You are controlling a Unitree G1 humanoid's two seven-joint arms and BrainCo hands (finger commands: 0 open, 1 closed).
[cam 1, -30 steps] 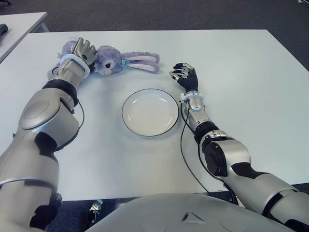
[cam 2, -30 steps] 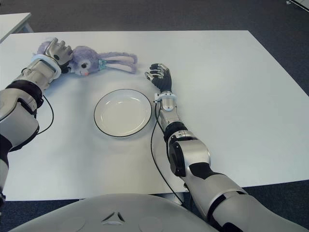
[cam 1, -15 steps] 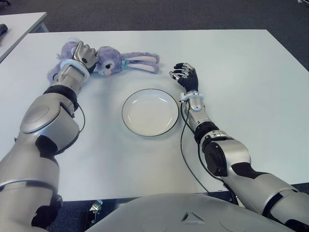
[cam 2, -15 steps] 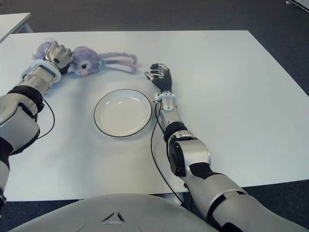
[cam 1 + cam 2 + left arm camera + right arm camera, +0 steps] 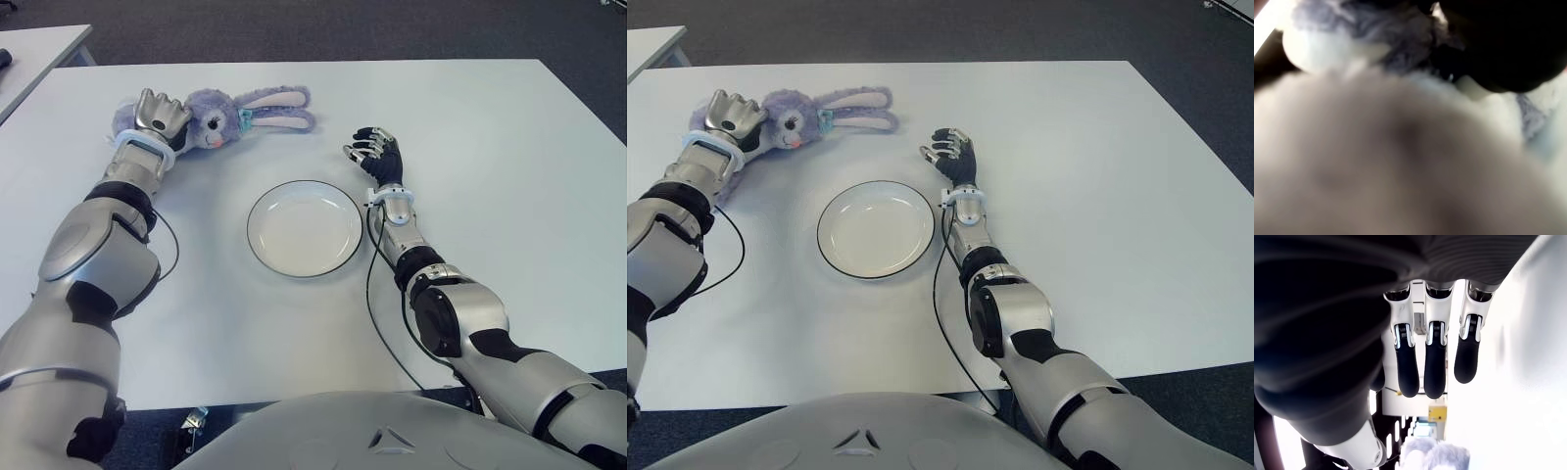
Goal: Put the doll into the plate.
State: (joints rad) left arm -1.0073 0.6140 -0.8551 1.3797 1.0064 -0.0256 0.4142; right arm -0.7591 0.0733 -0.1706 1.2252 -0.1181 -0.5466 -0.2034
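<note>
White table [image 5: 509,176], left hand [image 5: 160,115] gripping doll [image 5: 230,110], plate [image 5: 305,227] beside

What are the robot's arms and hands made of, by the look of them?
Both arms have glossy silver shells with black joints, a white band at each wrist, and a thin black cable along each forearm. The left hand looks silver-grey; the right hand is black, its fingers white with black tips.

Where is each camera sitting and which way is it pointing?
Left and right eye views: head, looking down at the table; both arms show, and both share the doll and plate.
Left wrist view: pressed against the doll's fur; left hand grasps it.
Right wrist view: along the right hand, fingers extended, empty.
</note>
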